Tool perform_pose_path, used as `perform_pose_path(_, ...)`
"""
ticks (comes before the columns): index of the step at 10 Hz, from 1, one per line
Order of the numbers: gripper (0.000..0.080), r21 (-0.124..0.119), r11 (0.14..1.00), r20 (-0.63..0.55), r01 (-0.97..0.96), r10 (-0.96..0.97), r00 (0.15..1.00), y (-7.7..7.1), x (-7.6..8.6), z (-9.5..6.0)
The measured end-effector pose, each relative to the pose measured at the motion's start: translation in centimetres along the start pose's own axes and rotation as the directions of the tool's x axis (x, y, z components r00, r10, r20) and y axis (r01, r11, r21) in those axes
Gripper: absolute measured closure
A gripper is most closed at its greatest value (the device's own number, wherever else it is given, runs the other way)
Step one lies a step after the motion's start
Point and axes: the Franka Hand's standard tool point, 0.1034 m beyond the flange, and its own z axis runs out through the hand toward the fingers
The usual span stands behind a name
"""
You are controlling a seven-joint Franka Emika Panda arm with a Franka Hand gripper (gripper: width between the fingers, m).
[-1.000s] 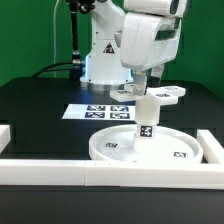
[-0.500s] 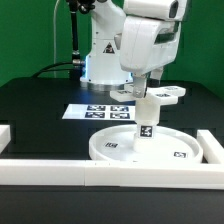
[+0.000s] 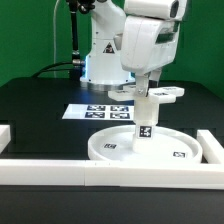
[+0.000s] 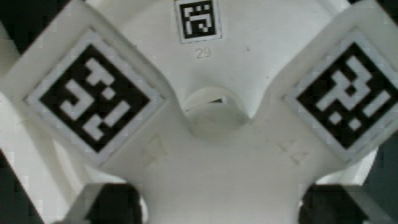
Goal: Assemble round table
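Upright leg [image 3: 144, 120] in disc [image 3: 115, 150] hub

White disc [image 3: 112, 146] and leg [image 3: 145, 118] carry black-and-white square tags on black table [image 3: 40, 105].

Table [image 3: 35, 105]: black, flat top — it carries everything.
Marker board [image 3: 92, 112]: thin white sheet of printed tags, flat on the table behind the disc.
Disc [image 3: 175, 152]: large white rimmed disc lying flat, near the front rail.
Border rails [image 3: 60, 170]: straight white rails along the front edge — short pieces at both sides.
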Motion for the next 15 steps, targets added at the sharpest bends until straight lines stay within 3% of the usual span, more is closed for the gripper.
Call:
perform_pose_path(3, 0.0361, 0.002, 0.992, -0.001, -0.127, 0.127, 0.992, 0.0, -0.01, 0.0)
perform_pose_path(5, 0.036, 0.037, 0.929, -0.021, -0.369, 0.37, 0.929, -0.03, -0.1, 0.05)
perform_pose_path(8, 0.036, 0.087, 0.744, -0.02, -0.663, 0.666, 0.745, -0.16, 0.06, 0.06)
perform_pose_path(9, 0.036, 0.116, 0.62, -0.008, -0.776, 0.782, 0.624, -0.33, 0.26, 0.06)
perform_pose_path(10, 0.036, 0.118, 0.541, 0.0, -0.833, 0.838, 0.545, -0.4, 0.45, 0.03)
perform_pose_path(11, 0.036, 0.1, 0.542, -0.011, -0.834, 0.839, 0.544, -0.36, 0.68, -0.01)
perform_pose_path(15, 0.036, 0.105, 0.272, 0.02, -0.957, 0.961, 0.275, -0.35, 0.68, -0.01)
